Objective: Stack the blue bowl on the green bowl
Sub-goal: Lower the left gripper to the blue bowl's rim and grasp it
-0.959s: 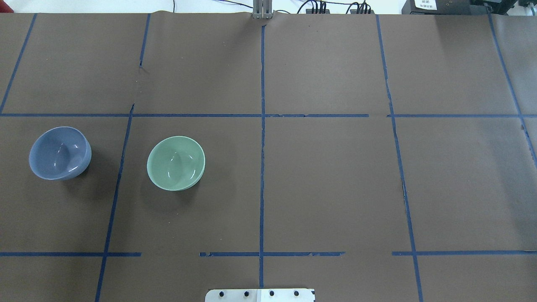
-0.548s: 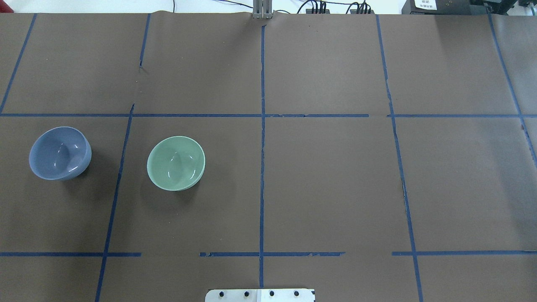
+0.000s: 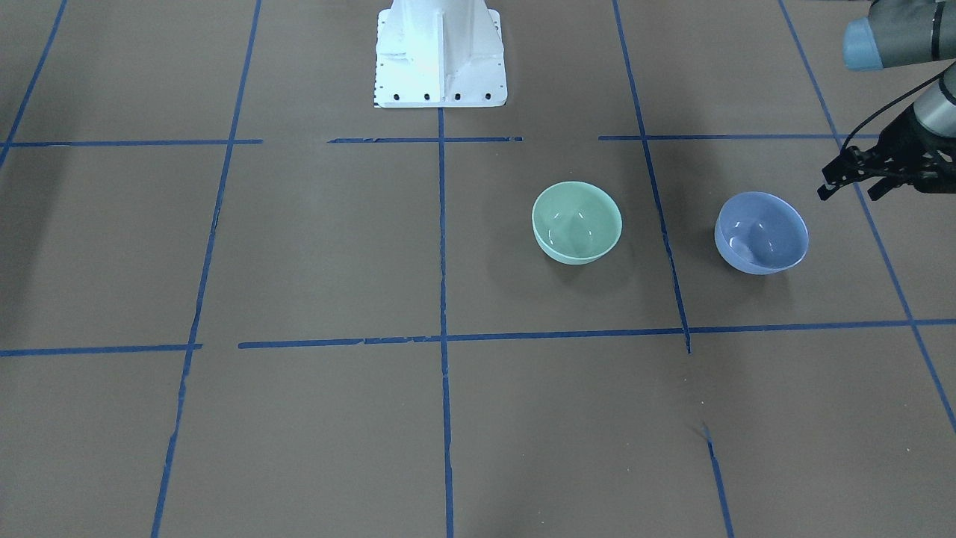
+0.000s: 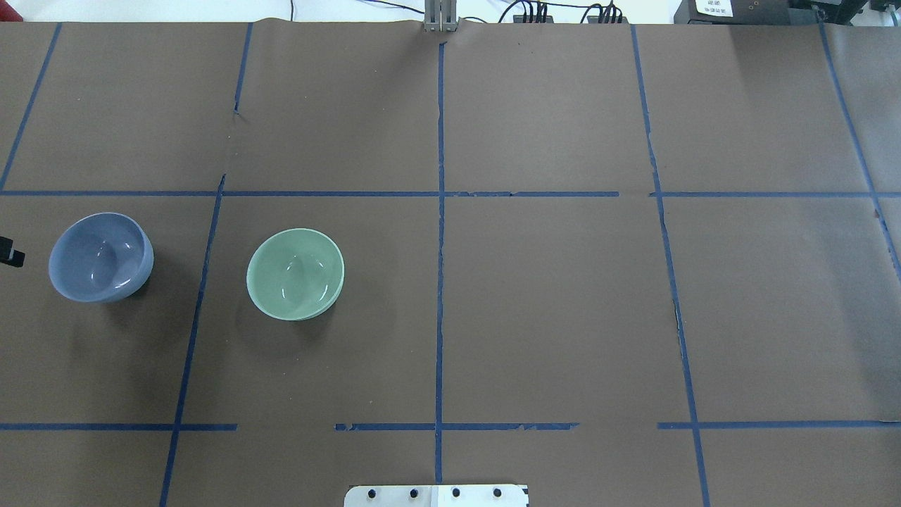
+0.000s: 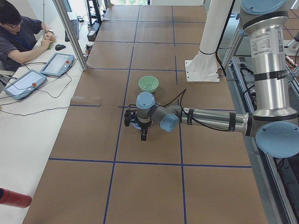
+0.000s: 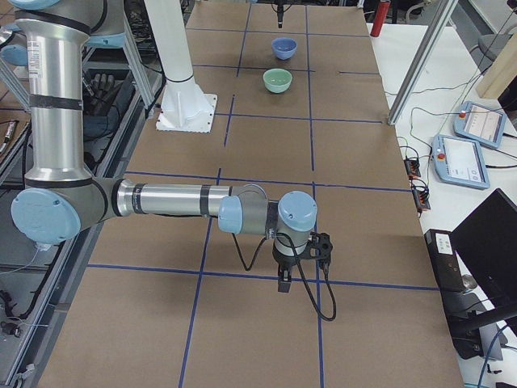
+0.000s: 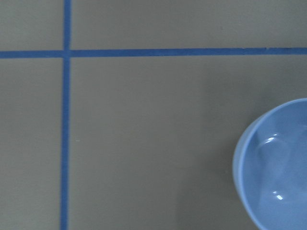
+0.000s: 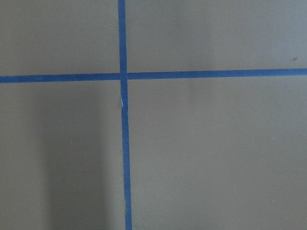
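Blue bowl [image 4: 101,258] untouched, apart from green bowl [image 4: 295,274]: 0 done. My left tool [image 3: 849,193] near, wide, empty; right tool [image 6: 283,283] wide, empty.

Opposed overhead and front cameras share the blue bowl [image 4: 101,258]

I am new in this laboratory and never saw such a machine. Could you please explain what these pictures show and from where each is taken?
This robot has two arms, each ending in a two-finger gripper. Two cameras look down on the table, one from behind the robot, one facing it; two stand at the table's ends; one sits on each wrist. On the table, marked with blue tape lines, stand a blue bowl and a green bowl, apart and empty. The left gripper hangs open beside the blue bowl, holding nothing. The right gripper hangs over the table, far from the bowls; it is open.
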